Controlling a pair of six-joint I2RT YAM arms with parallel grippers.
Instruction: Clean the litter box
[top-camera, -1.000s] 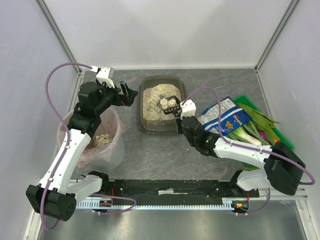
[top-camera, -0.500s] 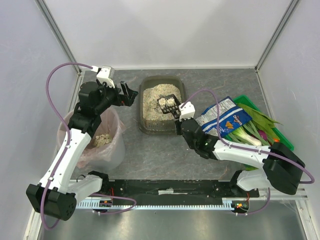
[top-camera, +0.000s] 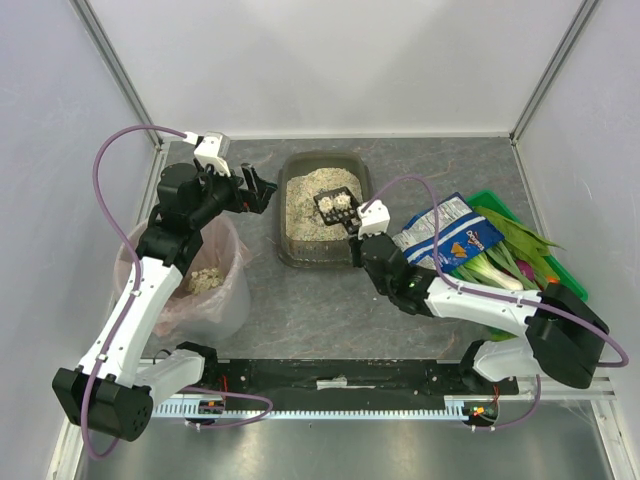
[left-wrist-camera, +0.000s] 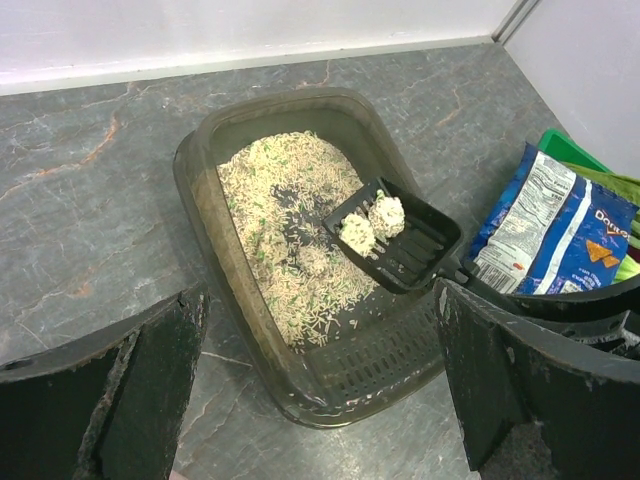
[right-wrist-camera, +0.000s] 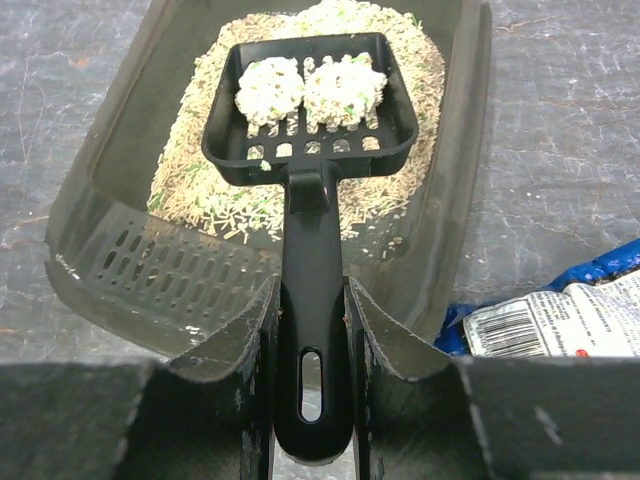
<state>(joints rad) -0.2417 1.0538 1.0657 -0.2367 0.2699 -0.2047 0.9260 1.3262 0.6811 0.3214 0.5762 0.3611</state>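
Note:
The litter box (top-camera: 286, 218), a shallow dark tray of pale granules, stands at the table's far middle. Its rim (left-wrist-camera: 196, 190) and wall (right-wrist-camera: 105, 175) show in both wrist views. My right gripper (top-camera: 357, 224) is shut on the handle of a black slotted scoop (right-wrist-camera: 312, 330). The scoop head (top-camera: 336, 206) hangs over the granules and carries two pale clumps (right-wrist-camera: 270, 88). My left gripper (top-camera: 262, 190) hovers left of the box with its jaws wide open and empty (left-wrist-camera: 320, 300).
A round translucent pink-lined bin (top-camera: 222, 300) with granules inside stands at the near left, under the left arm. A blue chip bag (top-camera: 452, 236) lies right of the box. Beside it is a green crate of vegetables (top-camera: 525, 255).
The right gripper has carried the scoop and its clumps slightly left and farther over the box. The left arm has not moved.

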